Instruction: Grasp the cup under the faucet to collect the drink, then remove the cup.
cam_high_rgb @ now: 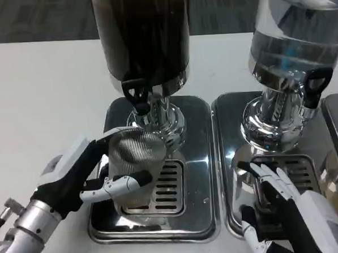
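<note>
While the left hand [89, 179] clasps the ribbed cup [138, 162] under the dark dispenser's faucet [138, 97], keep it upright and centred; right hand [289, 202] rests spread, holding nothing.

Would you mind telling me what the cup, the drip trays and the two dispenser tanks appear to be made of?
The cup, gripped by the left robot hand, looks like clear ribbed plastic or glass; it is see-through with fine lines. The drip trays seem polished metal, mirror-bright with reflections. The dark tank and the clear tank look transparent, plastic or glass, showing liquid inside.
</note>
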Robot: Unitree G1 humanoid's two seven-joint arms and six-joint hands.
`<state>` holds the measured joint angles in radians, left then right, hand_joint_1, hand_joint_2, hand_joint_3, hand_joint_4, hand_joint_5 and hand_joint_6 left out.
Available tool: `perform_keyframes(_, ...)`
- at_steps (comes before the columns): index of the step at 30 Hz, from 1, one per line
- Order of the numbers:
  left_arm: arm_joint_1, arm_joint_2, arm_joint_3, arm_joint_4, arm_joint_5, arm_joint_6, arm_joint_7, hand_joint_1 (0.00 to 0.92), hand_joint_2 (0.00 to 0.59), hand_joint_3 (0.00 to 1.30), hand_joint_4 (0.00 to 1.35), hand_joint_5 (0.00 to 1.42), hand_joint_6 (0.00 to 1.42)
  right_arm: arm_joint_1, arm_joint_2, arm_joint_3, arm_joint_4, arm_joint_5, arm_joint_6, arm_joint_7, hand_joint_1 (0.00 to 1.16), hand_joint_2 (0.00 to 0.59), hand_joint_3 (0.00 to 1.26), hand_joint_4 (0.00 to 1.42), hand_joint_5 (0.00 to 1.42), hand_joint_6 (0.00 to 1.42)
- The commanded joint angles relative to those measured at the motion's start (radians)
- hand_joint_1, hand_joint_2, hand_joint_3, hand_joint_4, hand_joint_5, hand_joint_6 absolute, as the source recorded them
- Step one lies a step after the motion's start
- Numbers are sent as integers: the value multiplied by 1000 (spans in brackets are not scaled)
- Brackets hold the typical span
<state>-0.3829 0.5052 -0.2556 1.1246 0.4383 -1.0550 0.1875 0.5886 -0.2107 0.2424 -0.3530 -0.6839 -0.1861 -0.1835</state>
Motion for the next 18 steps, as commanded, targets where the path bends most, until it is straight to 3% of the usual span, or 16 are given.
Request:
perform_keyframes(1, 19, -1, -21, -8, 20, 19, -44, 162, 154, 303, 299, 490, 505, -1, -6, -7, 6, 15, 6, 10, 728, 554, 145, 77, 38, 196)
perform_keyframes(10, 24, 0, -23, -23, 21, 39, -63, 145, 147, 299, 299, 475, 502, 1, -8, -17, -1, 26, 3, 19, 732, 557, 138, 77, 39, 198)
perform_keyframes(18, 45, 20, -28, -95, 33, 72, -74, 46, 96, 247, 230, 397, 442, 2, -14, -30, -6, 42, -2, 34, 734, 557, 137, 77, 39, 207)
